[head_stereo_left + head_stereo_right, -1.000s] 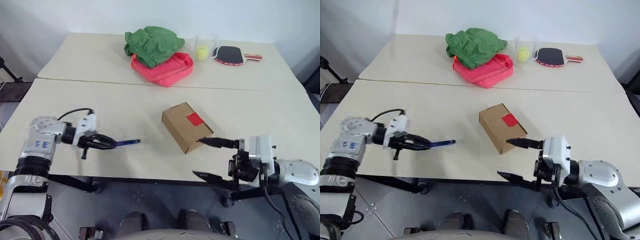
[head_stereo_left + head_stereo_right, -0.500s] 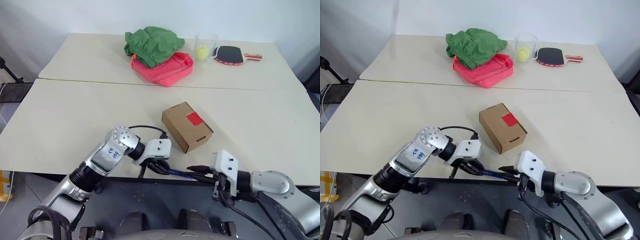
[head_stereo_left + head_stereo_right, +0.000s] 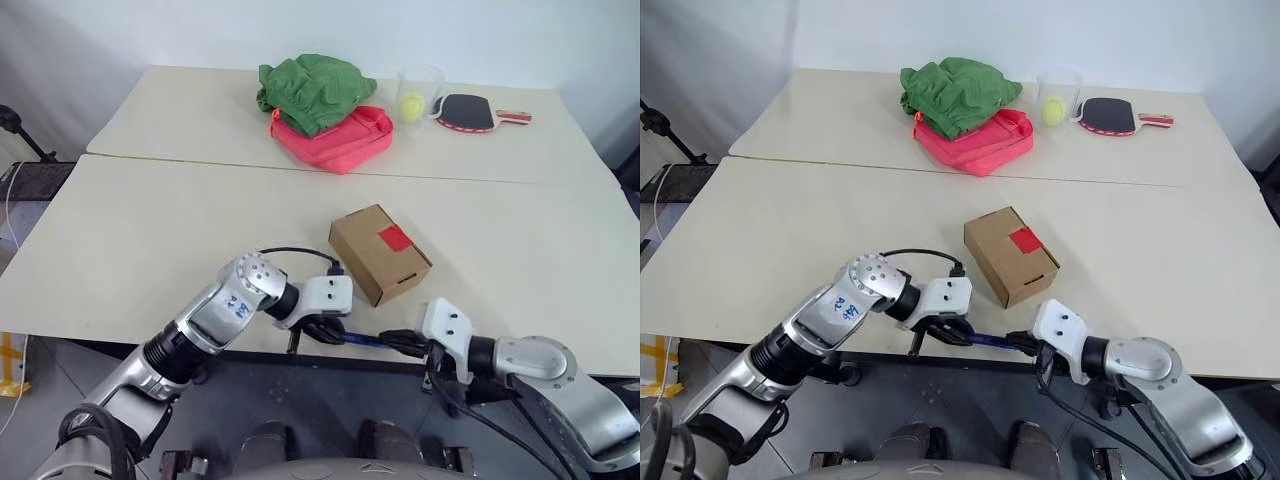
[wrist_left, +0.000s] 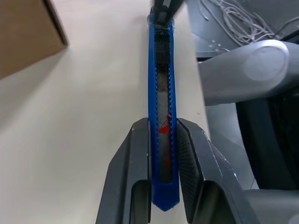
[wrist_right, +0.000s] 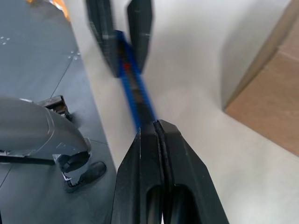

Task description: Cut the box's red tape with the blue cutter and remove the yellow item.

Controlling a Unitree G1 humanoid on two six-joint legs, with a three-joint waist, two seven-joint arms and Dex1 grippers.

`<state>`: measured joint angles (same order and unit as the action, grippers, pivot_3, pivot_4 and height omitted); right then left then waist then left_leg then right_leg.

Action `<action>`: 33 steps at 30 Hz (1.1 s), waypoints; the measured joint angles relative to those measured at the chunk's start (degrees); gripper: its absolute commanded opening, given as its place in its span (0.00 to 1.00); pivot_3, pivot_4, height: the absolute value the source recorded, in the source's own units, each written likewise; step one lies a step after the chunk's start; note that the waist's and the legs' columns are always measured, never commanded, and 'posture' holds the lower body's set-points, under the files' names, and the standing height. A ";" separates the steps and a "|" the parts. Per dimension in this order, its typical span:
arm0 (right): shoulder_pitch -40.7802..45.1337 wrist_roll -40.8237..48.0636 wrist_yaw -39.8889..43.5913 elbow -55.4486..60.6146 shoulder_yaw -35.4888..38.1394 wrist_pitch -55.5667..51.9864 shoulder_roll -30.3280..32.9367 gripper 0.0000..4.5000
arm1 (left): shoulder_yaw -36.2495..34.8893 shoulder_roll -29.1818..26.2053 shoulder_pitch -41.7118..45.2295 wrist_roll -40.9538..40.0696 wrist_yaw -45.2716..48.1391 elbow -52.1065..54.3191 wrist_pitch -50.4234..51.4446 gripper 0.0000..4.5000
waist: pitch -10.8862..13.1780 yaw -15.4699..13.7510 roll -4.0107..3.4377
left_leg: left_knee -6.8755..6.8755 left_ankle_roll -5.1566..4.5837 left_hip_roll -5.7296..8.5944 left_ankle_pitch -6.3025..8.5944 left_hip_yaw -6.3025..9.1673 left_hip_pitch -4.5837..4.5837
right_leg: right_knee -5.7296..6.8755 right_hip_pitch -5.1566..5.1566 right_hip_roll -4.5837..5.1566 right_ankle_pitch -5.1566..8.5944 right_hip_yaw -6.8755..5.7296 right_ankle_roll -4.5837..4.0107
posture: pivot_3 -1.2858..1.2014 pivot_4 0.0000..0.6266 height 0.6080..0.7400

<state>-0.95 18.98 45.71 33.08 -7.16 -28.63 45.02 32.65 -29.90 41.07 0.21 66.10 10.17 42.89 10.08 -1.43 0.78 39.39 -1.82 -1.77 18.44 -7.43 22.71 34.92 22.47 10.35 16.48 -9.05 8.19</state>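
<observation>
Pale cream surface (image 3: 150, 230) out front, wide bare stretch on the left side, more bare room to the right of the small brown cardboard box (image 3: 378, 253). Box sitting near the front edge, small bright red square of tape (image 3: 393, 237) on its top face. Way back on the far panel: crumpled green cloth (image 3: 312, 88) on a pink-red bag (image 3: 338, 136), clear cup (image 3: 419, 93), black-and-red paddle (image 3: 472, 111), all well apart from the action.

Down at the front lip, just below the box: slim blue pen-shaped cutter (image 4: 161, 107) bridging both grippers. Left gripper (image 3: 322, 332) with jaws clamped on the cutter's rear end, one finger on each side. Right gripper (image 3: 400, 343) with jaws pressed together at the cutter's dark tip end; touching it, though a true pinch hard to confirm.

Compared with a second ago: left gripper swung in from out left, right jaws gone from wide apart to together. Box unmoved, tape uncut.
</observation>
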 measured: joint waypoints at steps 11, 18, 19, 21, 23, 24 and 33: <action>0.83 -1.08 0.47 -2.58 -0.68 -0.19 -2.12 0.01 | 0.29 0.09 0.90 -0.12 -1.50 0.50 3.18 0.12 | 0.00 0.04 0.00 | 0.02 0.00 0.00 0.00 0.00 0.00 | 0.05 0.00 0.00 0.00 0.00 -0.01 | 0.52 0.24 1.00; 1.09 4.99 3.57 -1.36 2.87 -0.68 -2.50 0.01 | 0.52 -0.36 0.84 -0.51 -2.19 1.67 4.68 0.12 | 0.00 0.04 0.00 | 0.03 0.00 0.00 0.00 0.03 0.00 | 0.05 0.00 0.00 0.00 -0.01 -0.01 | 0.52 0.24 1.00; 1.09 5.02 3.82 -1.40 2.89 -0.68 -2.23 0.01 | 0.52 -0.36 0.82 -0.57 -2.26 1.72 4.75 0.12 | 0.00 0.04 0.00 | 0.03 0.00 0.00 0.00 0.02 0.00 | 0.05 0.00 0.00 0.00 -0.01 -0.01 | 0.52 0.24 1.00; 1.26 4.74 4.12 -1.81 2.82 -0.63 -1.99 0.01 | 0.53 -0.34 0.78 -0.70 -2.44 1.78 5.01 0.12 | 0.00 0.04 0.00 | 0.03 0.00 0.00 0.00 0.02 0.00 | 0.06 0.00 0.00 0.00 -0.01 -0.01 | 0.52 0.24 1.00; 2.01 3.61 3.93 -3.24 2.59 -0.31 -1.99 0.01 | 0.55 -0.16 0.79 -0.86 -2.78 1.87 5.41 0.12 | 0.00 0.05 0.00 | 0.03 0.00 0.00 0.00 0.01 0.00 | 0.05 0.00 0.00 0.00 0.00 -0.01 | 0.52 0.24 1.00; 2.52 2.58 3.87 -4.67 2.34 0.05 -2.00 0.01 | 0.59 -0.12 0.78 -0.98 -3.01 2.05 5.73 0.12 | 0.00 0.02 0.00 | 0.04 0.00 0.00 0.00 0.02 0.01 | 0.05 0.00 0.00 0.00 -0.01 -0.01 | 0.52 0.24 1.00; 4.35 0.05 4.79 -10.02 1.80 3.45 -2.57 0.01 | 0.88 -0.27 0.75 -1.49 -3.85 2.58 6.26 0.12 | -0.01 0.00 -0.02 | 0.06 0.01 0.01 0.00 0.02 0.01 | 0.06 0.00 0.00 0.00 -0.01 -0.01 | 0.52 0.24 1.00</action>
<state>3.40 19.03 50.50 23.06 -5.36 -25.17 42.45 33.53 -30.17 41.82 -1.29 62.25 12.75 49.15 10.07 -1.43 0.76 39.44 -1.81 -1.76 18.44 -7.41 22.72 34.98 22.47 10.36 16.48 -9.05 8.19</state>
